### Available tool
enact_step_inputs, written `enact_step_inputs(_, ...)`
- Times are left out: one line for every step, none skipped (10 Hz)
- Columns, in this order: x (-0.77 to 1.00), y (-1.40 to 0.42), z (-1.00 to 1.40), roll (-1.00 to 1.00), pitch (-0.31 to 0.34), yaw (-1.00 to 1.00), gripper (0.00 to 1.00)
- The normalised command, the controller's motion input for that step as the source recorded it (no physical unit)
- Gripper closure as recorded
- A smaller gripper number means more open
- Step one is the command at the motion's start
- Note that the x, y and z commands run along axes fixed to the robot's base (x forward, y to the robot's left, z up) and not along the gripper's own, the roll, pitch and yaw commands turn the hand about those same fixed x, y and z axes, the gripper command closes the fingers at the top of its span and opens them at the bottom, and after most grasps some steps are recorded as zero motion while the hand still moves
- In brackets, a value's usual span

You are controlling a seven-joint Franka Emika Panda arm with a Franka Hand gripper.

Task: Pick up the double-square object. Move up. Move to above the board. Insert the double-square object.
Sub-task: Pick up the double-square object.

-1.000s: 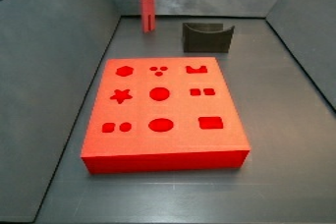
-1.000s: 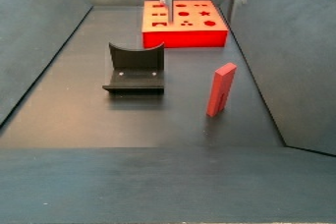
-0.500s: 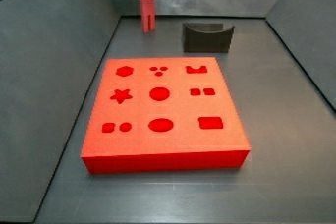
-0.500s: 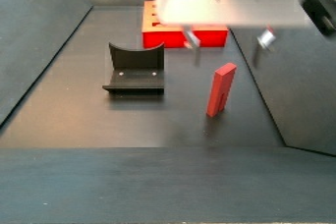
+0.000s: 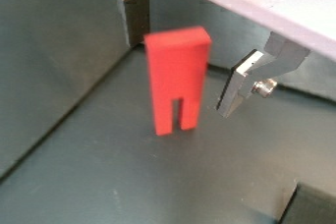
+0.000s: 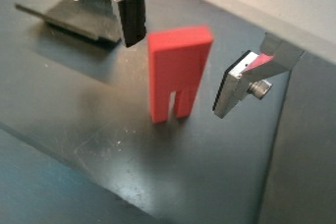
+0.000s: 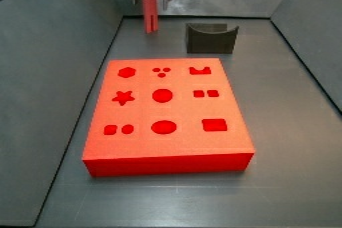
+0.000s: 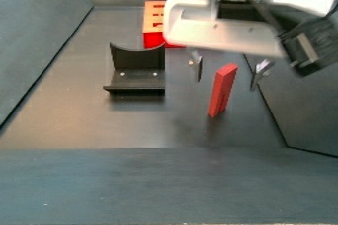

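Floor: dark grey, walled bin.
Fixture (image 8: 134, 69): left of the peg.
Double-square object (image 8: 223, 90): upright on the floor, between the fingers, untouched.
Gripper (image 8: 227, 69): jaws spread wide, empty, straddling the peg.
Board (image 7: 167, 115): well apart from the peg.

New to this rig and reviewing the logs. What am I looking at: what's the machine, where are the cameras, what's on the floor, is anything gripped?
It is a single robot arm with a two-finger gripper. Two cameras sit on its wrist and look down past the fingers; two more stand beside the grey floor and see the whole scene.

On the floor lie the board, a flat red slab with shaped cut-outs, the dark fixture, and the double-square object, a red bar standing upright.

In both wrist views the open fingers sit either side of the bar with gaps showing, so nothing is gripped yet. The likely next move is closing on it.
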Motion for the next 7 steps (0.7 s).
enact_step_inputs(0.0, 0.0, 0.0, 0.0, 0.0, 0.0, 0.0)
enact_step_inputs(0.0, 0.0, 0.0, 0.0, 0.0, 0.0, 1.0)
enact_step_inputs(0.0, 0.0, 0.0, 0.0, 0.0, 0.0, 1.0)
enact_step_inputs(0.0, 0.0, 0.0, 0.0, 0.0, 0.0, 1.0)
enact_step_inputs(0.0, 0.0, 0.0, 0.0, 0.0, 0.0, 1.0)
enact_step_inputs(0.0, 0.0, 0.0, 0.0, 0.0, 0.0, 1.0)
enact_step_inputs(0.0, 0.0, 0.0, 0.0, 0.0, 0.0, 1.0)
